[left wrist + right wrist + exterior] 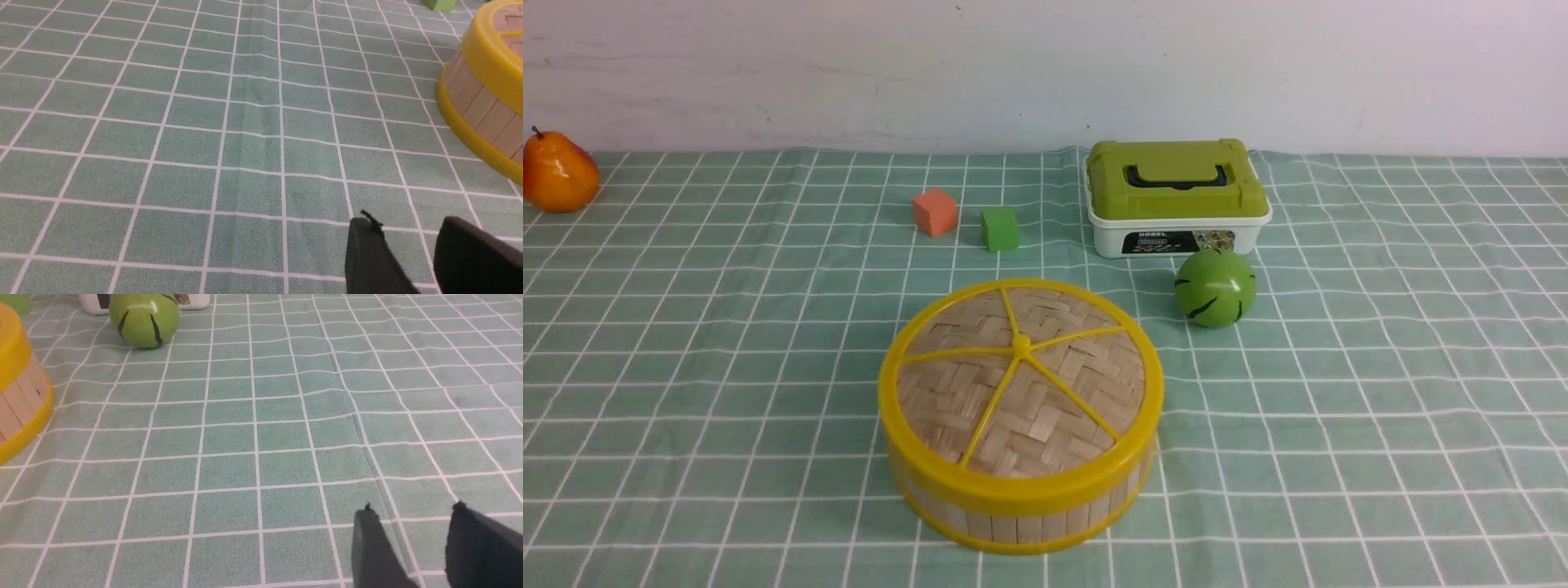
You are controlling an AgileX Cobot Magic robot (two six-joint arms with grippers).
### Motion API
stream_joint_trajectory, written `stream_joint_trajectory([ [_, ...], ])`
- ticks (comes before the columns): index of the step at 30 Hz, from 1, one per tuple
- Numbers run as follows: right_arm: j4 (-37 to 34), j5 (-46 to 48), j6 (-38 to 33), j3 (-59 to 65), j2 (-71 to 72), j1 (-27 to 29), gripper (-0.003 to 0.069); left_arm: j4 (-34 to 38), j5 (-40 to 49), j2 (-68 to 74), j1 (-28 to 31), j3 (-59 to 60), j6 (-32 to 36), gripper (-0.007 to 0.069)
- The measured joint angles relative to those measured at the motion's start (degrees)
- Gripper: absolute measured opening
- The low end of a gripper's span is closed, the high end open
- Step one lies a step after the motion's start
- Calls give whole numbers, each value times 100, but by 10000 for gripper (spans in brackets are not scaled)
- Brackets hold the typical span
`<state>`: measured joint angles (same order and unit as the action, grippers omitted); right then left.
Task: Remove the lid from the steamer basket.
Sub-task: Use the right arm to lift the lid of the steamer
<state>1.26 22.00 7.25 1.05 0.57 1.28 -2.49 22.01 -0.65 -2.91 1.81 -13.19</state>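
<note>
The lid (1021, 380), woven pale bamboo with a yellow rim and yellow spokes, sits on the steamer basket (1013, 514) at the table's near centre. Neither arm shows in the front view. In the left wrist view my left gripper (408, 222) is open and empty over bare cloth, with the steamer basket (478, 102) and the lid's rim (490, 53) apart from it at the frame's edge. In the right wrist view my right gripper (412, 510) is open and empty over cloth, and the steamer basket (20, 400) stands well away.
A white box with an olive-green lid (1176, 192) stands behind the basket, a green ball (1215, 287) in front of it. An orange cube (934, 211) and a green cube (1000, 229) lie behind the basket. An orange pear (557, 171) sits far left.
</note>
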Motion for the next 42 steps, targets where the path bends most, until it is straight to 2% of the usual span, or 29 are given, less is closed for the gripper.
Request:
stream_joint_trajectory([
  [29,0,0,0,0,0,0,241,0,0,0,0,0,0,239],
  [42,240,-5,0,0,0,0,241,0,0,0,0,0,0,239],
])
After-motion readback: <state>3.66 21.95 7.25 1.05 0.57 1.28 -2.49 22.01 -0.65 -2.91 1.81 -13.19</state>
